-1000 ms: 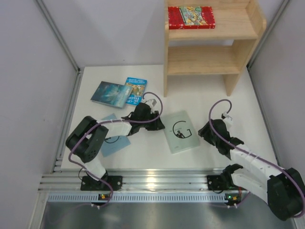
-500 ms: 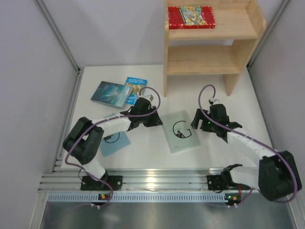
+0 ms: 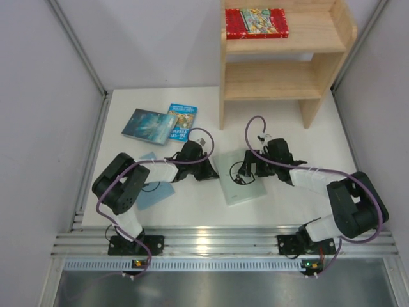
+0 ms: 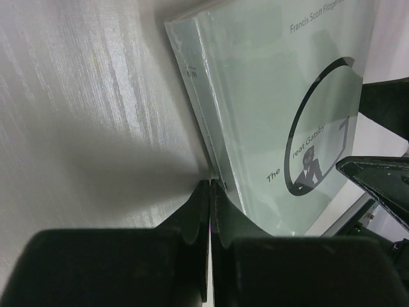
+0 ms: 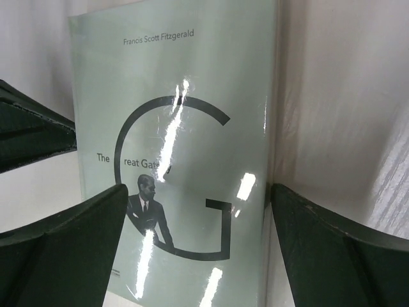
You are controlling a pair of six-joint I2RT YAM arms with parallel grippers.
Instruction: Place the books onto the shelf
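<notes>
A pale Gatsby book point(image 3: 239, 187) lies flat mid-desk, its long axis running from near edge to far edge. The right claw point(image 3: 249, 168) hangs directly over it, released, its fingers spread across the book's width. The left claw point(image 3: 208, 170), clenched and empty, touches its left long edge. Five books: one red book point(image 3: 256, 22) on the shelf's point(image 3: 268, 82) top tier, four on the desk point(image 3: 192, 208).

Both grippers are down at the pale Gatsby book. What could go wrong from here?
1. The shut left gripper sits at the edge of the pale book, flat on the table; a push may slide it rather than lift it.
2. The open right gripper has one finger over the glossy cover, one past its edge; closing might slip off.
3. The grippers are close together and could collide.
</notes>
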